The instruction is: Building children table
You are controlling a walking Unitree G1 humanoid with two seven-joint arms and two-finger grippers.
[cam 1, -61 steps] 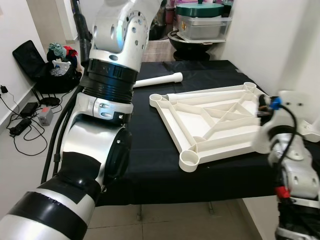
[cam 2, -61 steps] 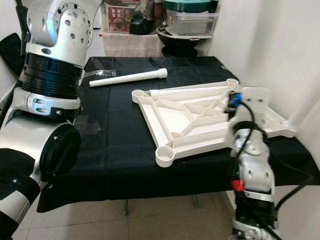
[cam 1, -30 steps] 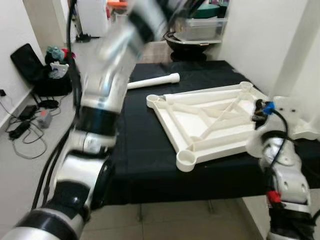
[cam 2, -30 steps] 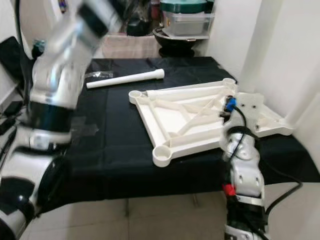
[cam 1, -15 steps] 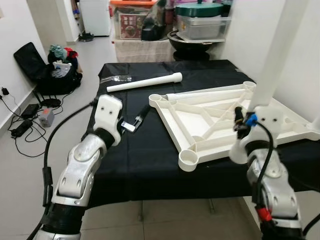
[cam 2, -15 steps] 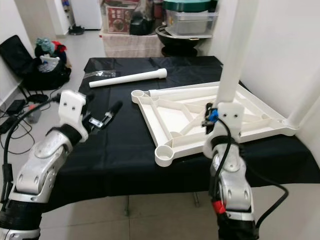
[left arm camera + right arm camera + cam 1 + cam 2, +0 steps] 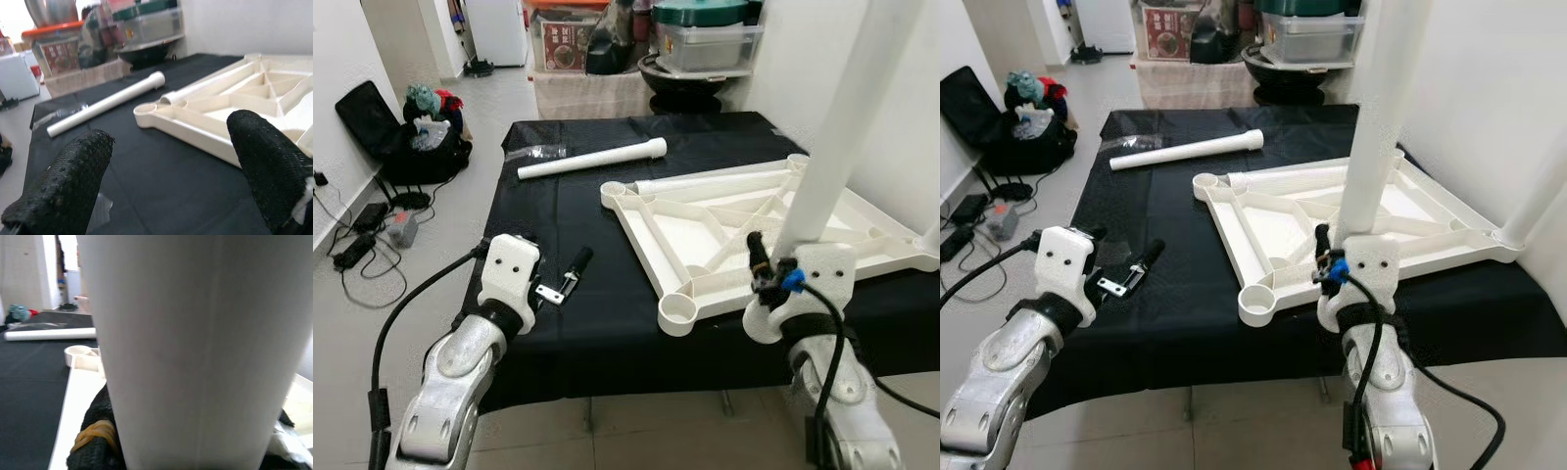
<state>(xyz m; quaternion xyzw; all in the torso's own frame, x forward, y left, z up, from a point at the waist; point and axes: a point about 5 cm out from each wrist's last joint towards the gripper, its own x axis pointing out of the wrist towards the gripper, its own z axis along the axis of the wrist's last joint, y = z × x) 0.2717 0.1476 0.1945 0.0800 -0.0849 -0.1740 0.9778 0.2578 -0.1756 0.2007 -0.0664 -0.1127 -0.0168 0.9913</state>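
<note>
Item one: my right gripper (image 7: 766,272), fingers pressed around the lower end of a long white plastic tube leg (image 7: 837,122), held upright and slightly tilted over the near edge of the table.

Item two: my left gripper (image 7: 570,274), fingers spread and holding nothing, poised over the black cloth-covered table (image 7: 578,235) at its near left side.

Item three: the white ribbed plastic tabletop (image 7: 744,230), lying underside up on the cloth, with an open round socket (image 7: 677,315) at its near corner, just beside my right wrist.

Item four: a second white tube leg (image 7: 592,160), lying flat at the far left of the cloth, well apart from both grippers.

Handling, by my judgement: the legs look light, stiff and smooth, so liable to slip or swing; a grip low on the shaft seems right for steering the end into a socket. The top looks rigid and may slide on cloth.

Views: the left wrist view gives the lying leg and far sockets between my spread fingertips (image 7: 68,181); the right wrist view gives the held leg up close, plus a yellow rubber band (image 7: 93,434) on one finger.
</note>
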